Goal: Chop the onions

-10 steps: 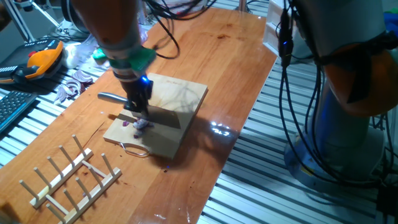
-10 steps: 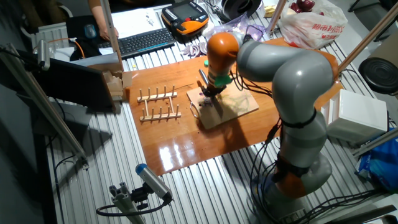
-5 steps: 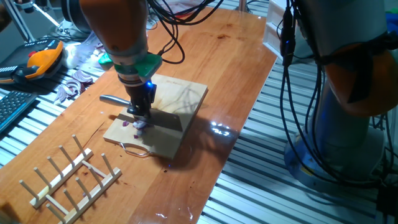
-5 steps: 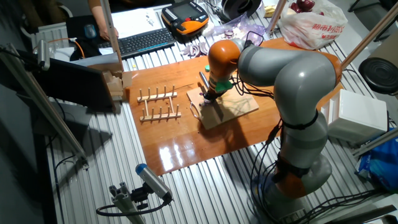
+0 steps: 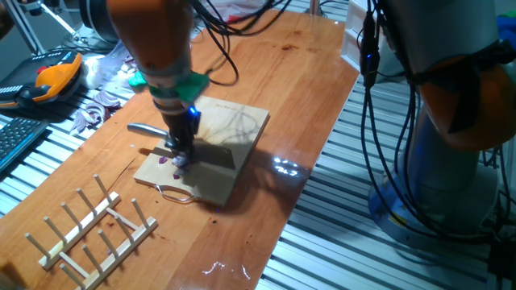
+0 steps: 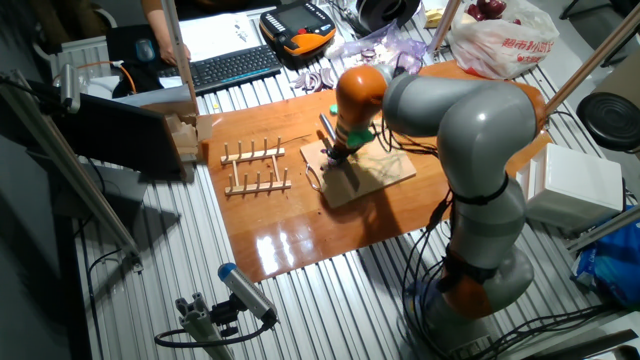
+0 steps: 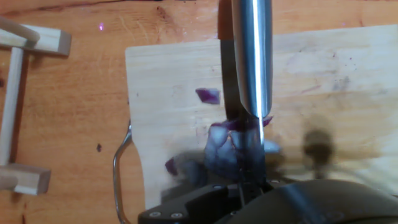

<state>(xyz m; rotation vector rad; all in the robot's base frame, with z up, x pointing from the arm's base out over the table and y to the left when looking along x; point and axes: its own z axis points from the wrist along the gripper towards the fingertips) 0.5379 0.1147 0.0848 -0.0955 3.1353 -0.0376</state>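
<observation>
A cluster of small purple-and-white onion pieces (image 5: 179,161) lies on the near-left part of a pale wooden cutting board (image 5: 238,129). My gripper (image 5: 180,145) stands right over the cluster, shut on a knife (image 5: 147,128) whose steel handle points left and whose blade (image 5: 216,154) lies across the board. In the hand view the knife (image 7: 252,62) runs up the middle over the diced onions (image 7: 222,138), with one loose bit (image 7: 208,95) to the left on the board (image 7: 168,74). The other fixed view shows the gripper (image 6: 335,152) on the board (image 6: 388,170).
A wooden peg rack (image 5: 93,229) stands near the front left. A wire loop (image 5: 176,193) sticks out of the board's near edge. Loose onion rings (image 5: 93,109), an orange pendant (image 5: 52,76) and a keyboard (image 5: 16,141) lie left. The arm's base (image 5: 451,121) stands right.
My gripper with the knife moved slightly down over the onions. The board and the rack have not moved.
</observation>
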